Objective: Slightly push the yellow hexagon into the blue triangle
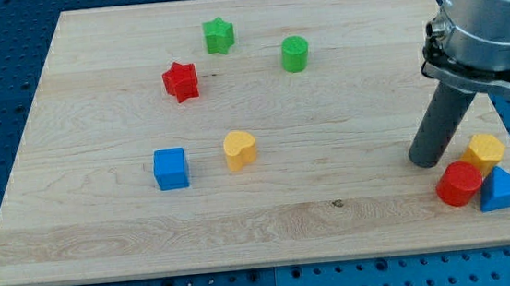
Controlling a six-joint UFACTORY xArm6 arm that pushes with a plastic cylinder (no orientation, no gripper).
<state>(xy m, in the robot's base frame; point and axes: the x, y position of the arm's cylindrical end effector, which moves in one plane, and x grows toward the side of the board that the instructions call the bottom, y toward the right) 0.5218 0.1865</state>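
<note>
The yellow hexagon [485, 151] sits near the board's right edge, low in the view. The blue triangle [502, 189] lies just below and right of it, touching or nearly touching it. A red cylinder [459, 183] sits against the triangle's left side, below and left of the hexagon. My tip [428, 161] rests on the board just left of the hexagon, with a small gap between them, and above and left of the red cylinder.
A blue cube [171, 168] and a yellow heart [239, 149] sit at lower centre-left. A red star [180, 81], a green star [219, 36] and a green cylinder [294, 53] sit near the top. The wooden board [354, 218] ends just right of the triangle.
</note>
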